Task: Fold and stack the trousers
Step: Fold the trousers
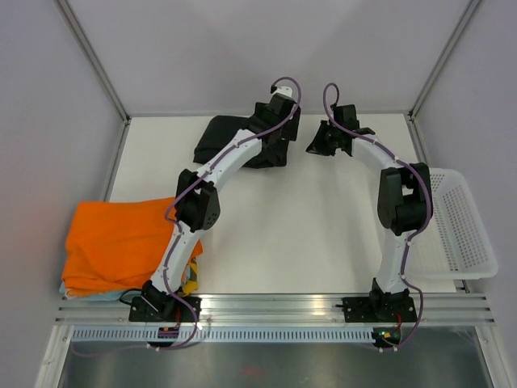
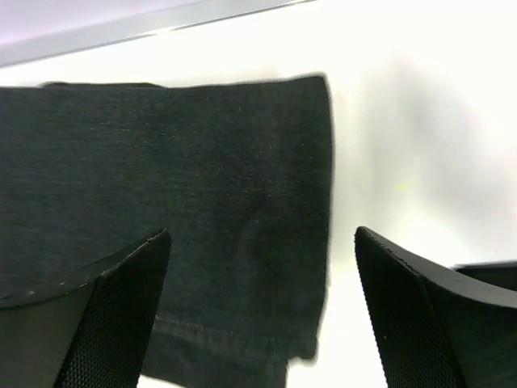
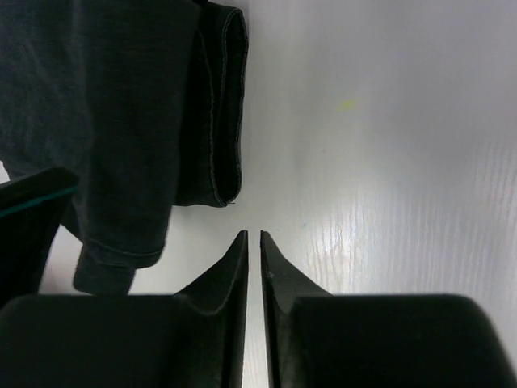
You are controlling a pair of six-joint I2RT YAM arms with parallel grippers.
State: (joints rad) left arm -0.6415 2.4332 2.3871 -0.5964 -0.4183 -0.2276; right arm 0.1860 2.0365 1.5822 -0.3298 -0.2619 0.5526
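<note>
The black trousers lie folded into a compact bundle at the back middle of the table. My left gripper hovers over their right end, open and empty. In the left wrist view the fabric fills the left and middle, and the gripper straddles its right edge and hem. My right gripper is shut and empty just right of the bundle. In the right wrist view its tips are over bare table, with the folded trouser edge to the upper left.
A bright orange garment lies folded at the front left on top of a light-blue layer. A white perforated basket sits on the table's right edge. Metal frame posts and grey walls bound the back.
</note>
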